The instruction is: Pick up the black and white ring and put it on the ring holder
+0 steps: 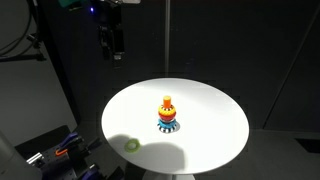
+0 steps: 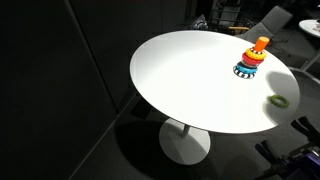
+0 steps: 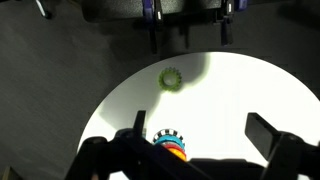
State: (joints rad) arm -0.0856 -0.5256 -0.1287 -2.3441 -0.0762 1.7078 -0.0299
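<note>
The ring holder [image 1: 167, 108] is a small cone of orange, yellow, red and blue rings standing near the middle of the round white table [image 1: 210, 110]; it also shows in an exterior view [image 2: 254, 54]. The black and white ring [image 3: 168, 134] lies around the tower's foot, touching the blue layer, and it shows in both exterior views [image 1: 168, 127] [image 2: 244, 71]. My gripper [image 3: 200, 135] is open and empty, high above the table behind the tower [image 1: 112, 42]. In the wrist view the tower [image 3: 172, 148] sits low, partly hidden by the gripper body.
A small toothed yellow-green ring piece [image 1: 131, 144] lies alone near the table's edge, also seen in an exterior view [image 2: 278, 100] and in the wrist view [image 3: 171, 77]. Dark surroundings and cabled equipment [image 1: 55, 150] stand beside the table.
</note>
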